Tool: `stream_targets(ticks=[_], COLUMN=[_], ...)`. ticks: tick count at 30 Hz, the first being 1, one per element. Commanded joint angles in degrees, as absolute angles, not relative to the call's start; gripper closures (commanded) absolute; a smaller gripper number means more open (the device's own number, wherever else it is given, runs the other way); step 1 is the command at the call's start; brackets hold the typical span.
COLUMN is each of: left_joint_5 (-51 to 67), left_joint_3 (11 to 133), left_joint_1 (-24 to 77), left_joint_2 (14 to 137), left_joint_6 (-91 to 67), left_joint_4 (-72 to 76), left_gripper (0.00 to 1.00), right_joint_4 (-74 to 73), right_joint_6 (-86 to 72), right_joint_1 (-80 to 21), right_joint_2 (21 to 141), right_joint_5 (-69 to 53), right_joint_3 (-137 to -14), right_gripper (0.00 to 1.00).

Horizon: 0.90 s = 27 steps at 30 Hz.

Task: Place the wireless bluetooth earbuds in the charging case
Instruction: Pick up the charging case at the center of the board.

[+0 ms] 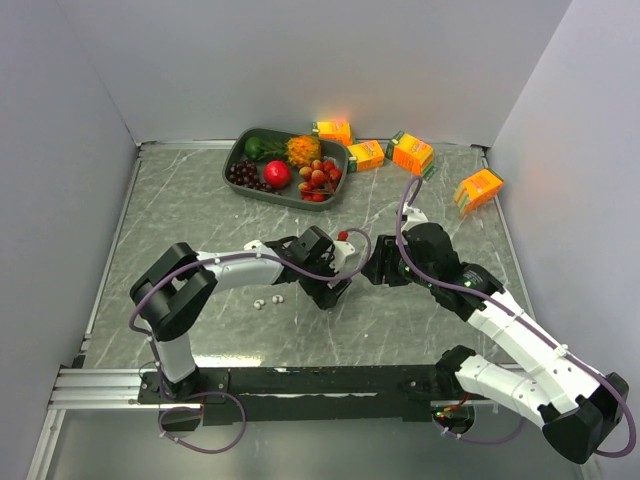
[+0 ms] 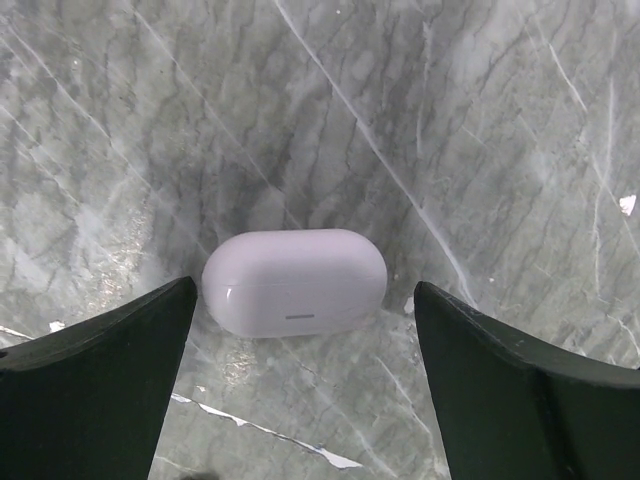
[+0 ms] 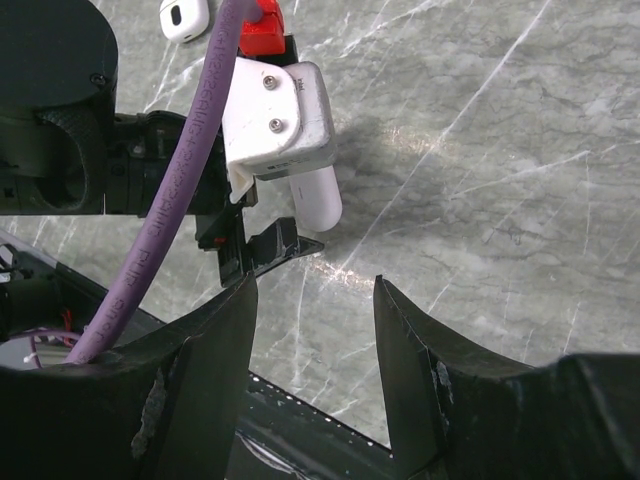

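Currently left claw [image 2: 305, 290] hangs wide open over the tabletop [image 2: 480, 120], one finger either side of the white charging case [image 2: 295, 282], which lies flat w/ lid shut. Right claw [image 3: 318, 285] is approx half open, nothing btwn its fingers, close by the left arm [image 1: 250, 262]. Two tiny white earbuds [image 1: 262, 304] lie on the tabletop just beside that arm, apart from the case

Case [image 2: 295, 282] on table [image 1: 180, 210], between fingers of left gripper [image 1: 330, 296]. Earbuds [image 1: 259, 303] just left. Fruit tray [image 1: 232, 165] at back; cartons [image 1: 412, 152] right of it.
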State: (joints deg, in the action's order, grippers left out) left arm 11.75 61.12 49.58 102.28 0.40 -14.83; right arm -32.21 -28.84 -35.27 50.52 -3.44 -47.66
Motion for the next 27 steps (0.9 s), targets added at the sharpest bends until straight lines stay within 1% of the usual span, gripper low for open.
stream_targets(ticks=[1, 6, 10, 13, 16, 18, 24, 26, 27], left_joint_5=[9.85, 5.12, 2.29, 0.97, 0.18, 0.18, 0.44, 0.35, 0.35], left_joint_3=[61.61, 61.09, 60.12, 59.24, 59.5, 59.85, 59.76, 59.94, 60.29], left_joint_1=[49.74, 51.85, 53.35, 53.79, 54.23, 54.58, 55.02, 55.02, 55.11], left_joint_2=[103.8, 104.32, 104.59, 104.94, 105.47, 105.73, 104.94, 105.29, 105.55], left_joint_6=[-1.56, -1.76, -2.63, -3.78, -4.04, -4.04, -3.25, -3.08, -3.08], left_joint_4=[-14.68, -14.94, -14.15, -13.89, -14.15, -14.76, -16.17, -16.52, -17.05], left_gripper=[0.04, 0.04, 0.01, 0.02, 0.06, 0.07, 0.03, 0.04, 0.07], right_joint_4=[-32.34, -32.17, -32.52, -32.87, -33.22, -33.83, -34.63, -34.8, -34.98], right_joint_6=[-28.04, -28.39, -28.91, -29.18, -29.53, -29.71, -30.06, -30.32, -30.32], right_joint_1=[-35.42, -35.33, -35.42, -35.42, -35.25, -35.33, -35.42, -35.42, -35.33], right_joint_2=[49.57, 49.05, 48.43, 47.29, 46.06, 45.62, 44.04, 43.6, 43.42], right_joint_5=[-2.2, -1.76, -1.41, -1.14, -0.79, -0.62, -0.35, -0.35, -0.35], right_joint_3=[-48.16, -47.46, -46.5, -46.06, -45.7, -45.79, -45.62, -45.62, -45.7], right_gripper=[0.42, 0.42, 0.42, 0.42, 0.42, 0.42, 0.42, 0.42, 0.42])
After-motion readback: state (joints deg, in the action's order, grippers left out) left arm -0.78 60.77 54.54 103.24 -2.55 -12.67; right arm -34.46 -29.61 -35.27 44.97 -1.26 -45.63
